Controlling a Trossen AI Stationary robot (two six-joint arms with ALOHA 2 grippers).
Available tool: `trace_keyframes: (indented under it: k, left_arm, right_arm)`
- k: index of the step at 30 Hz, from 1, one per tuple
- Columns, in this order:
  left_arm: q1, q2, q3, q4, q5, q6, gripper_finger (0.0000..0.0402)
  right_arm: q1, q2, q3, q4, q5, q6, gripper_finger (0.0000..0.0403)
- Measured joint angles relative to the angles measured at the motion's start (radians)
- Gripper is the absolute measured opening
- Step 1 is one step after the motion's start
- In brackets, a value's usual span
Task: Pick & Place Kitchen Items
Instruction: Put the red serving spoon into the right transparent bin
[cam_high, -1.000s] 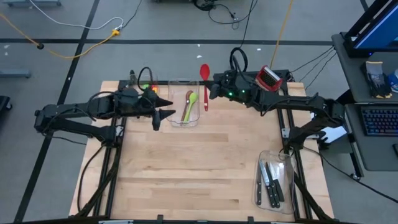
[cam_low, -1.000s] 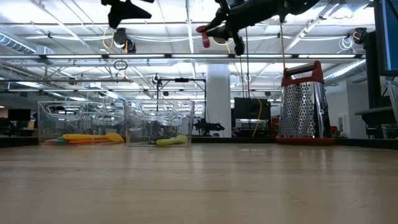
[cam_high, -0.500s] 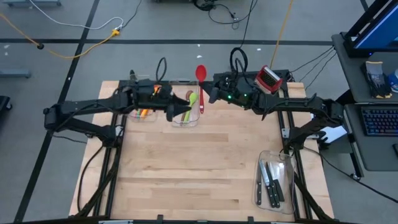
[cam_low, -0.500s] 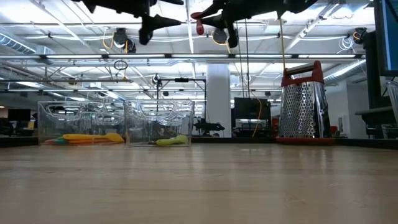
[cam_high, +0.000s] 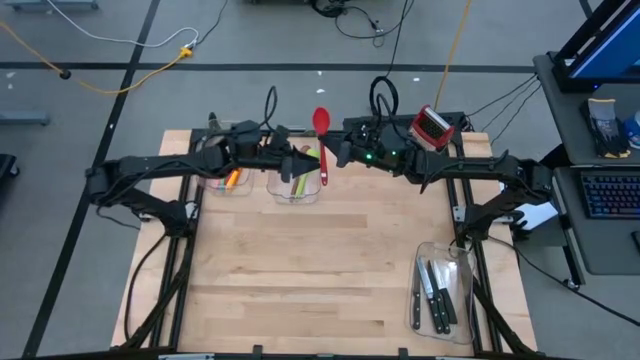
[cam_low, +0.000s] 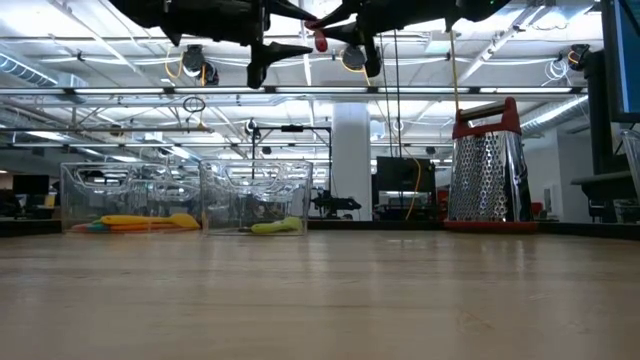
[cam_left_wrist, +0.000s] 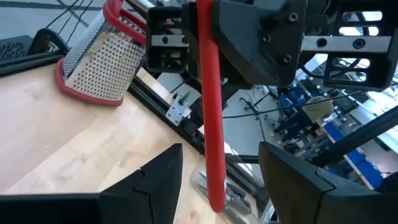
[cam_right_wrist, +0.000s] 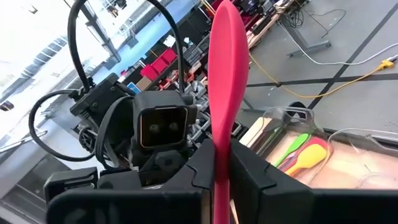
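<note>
Up near the top centre of the high view: right gripper (cam_high: 333, 157) clamped on the red spoon (cam_high: 321, 142), bowl pointing toward the far table edge, handle running down toward the clear bin (cam_high: 296, 176). Facing it from the left of frame: left gripper (cam_high: 309, 166), fingers (cam_left_wrist: 155, 180) parted either side of the spoon's lower handle, no contact visible in the left wrist view. Both raised high off the wood in the low view, tucked against the top edge of the frame, arms cut off above. Below and across the centre of the high view: wide bare wooden table (cam_high: 300, 270), nothing standing on it. At the far edge, middle: two clear bins side by side, green and wooden utensils (cam_high: 299, 180) in the one under the grippers, orange and yellow ones in the left bin (cam_high: 228, 178), that one largely covered by the left arm. Upper right of the table: box grater (cam_high: 433, 125), just beside the right arm. Lower right corner: a third clear bin (cam_high: 441, 288) with black-handled knives (cam_high: 436, 297), close to the table's right edge. In the right wrist view, spoon bowl (cam_right_wrist: 226, 74) filling the centre, fingertips pressed on the handle at the bottom edge. Exact count of utensils in the far bins hard to make out.
</note>
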Motion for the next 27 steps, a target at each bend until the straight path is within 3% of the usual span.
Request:
trace_keyframes:
  k: [19, 23, 27]
  left_arm:
    - [0.002, 0.061, 0.000, 0.095, -0.002, -0.016, 0.0208]
    - [0.006, 0.061, 0.000, 0.081, 0.035, -0.014, 0.0158]
    - [0.017, 0.061, 0.000, 0.067, 0.077, 0.008, 0.0060]
  right_arm:
    - [0.005, 0.061, 0.001, 0.034, -0.001, 0.074, 0.0017]
    - [0.006, 0.058, 0.001, 0.050, 0.000, 0.071, 0.0016]
    - [0.006, 0.060, 0.001, 0.056, 0.000, 0.056, 0.0016]
